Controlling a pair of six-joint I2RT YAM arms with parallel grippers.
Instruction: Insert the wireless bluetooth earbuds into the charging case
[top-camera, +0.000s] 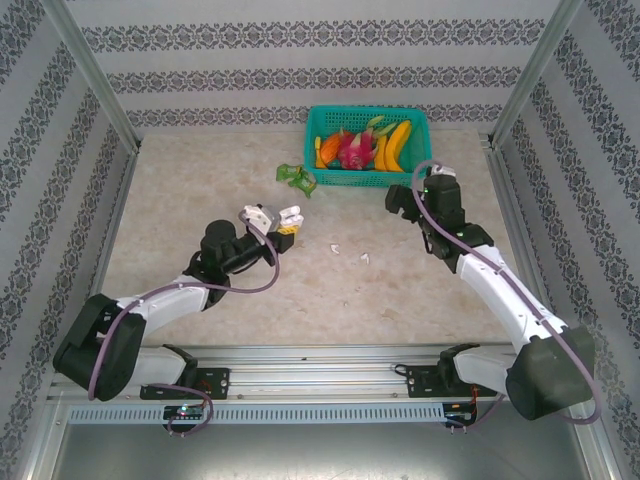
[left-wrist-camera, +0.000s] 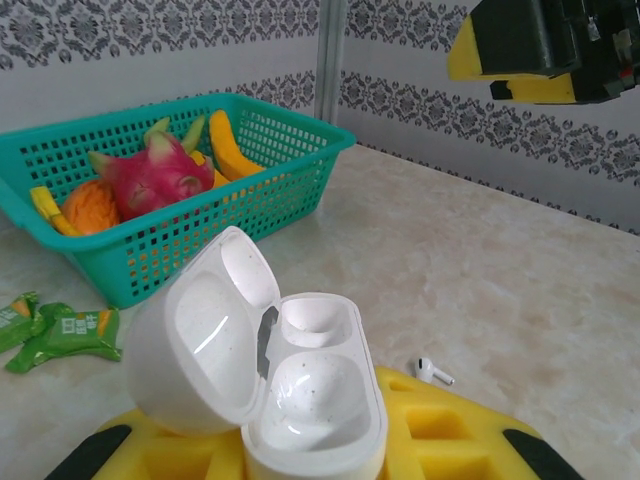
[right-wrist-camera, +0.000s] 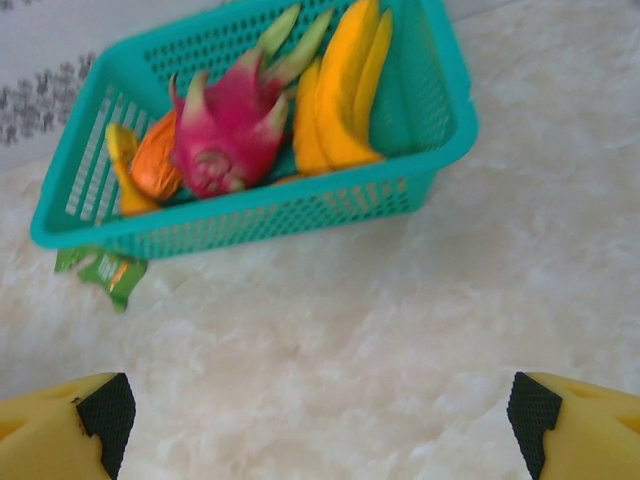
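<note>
Your left fingers, yellow with black pads, are clamped on the small white glossy plastic charging case, left of the middle of the marbled beige counter. The case's lid is swung open toward the left in the left wrist view, and both moulded wells look empty. A tiny white plastic earbud and a second white earbud lie loose on the counter just right of the case, near each other but not touching. The left wrist view catches one white bud lying on its side beyond the case. Your right fingers stand wide apart with nothing between them, over bare counter in front of the teal plastic mesh basket, well apart from the earbuds. The basket holds a pink dragon fruit, yellow bananas and an orange fruit. Crumpled green packets lie at its front left corner.
</note>
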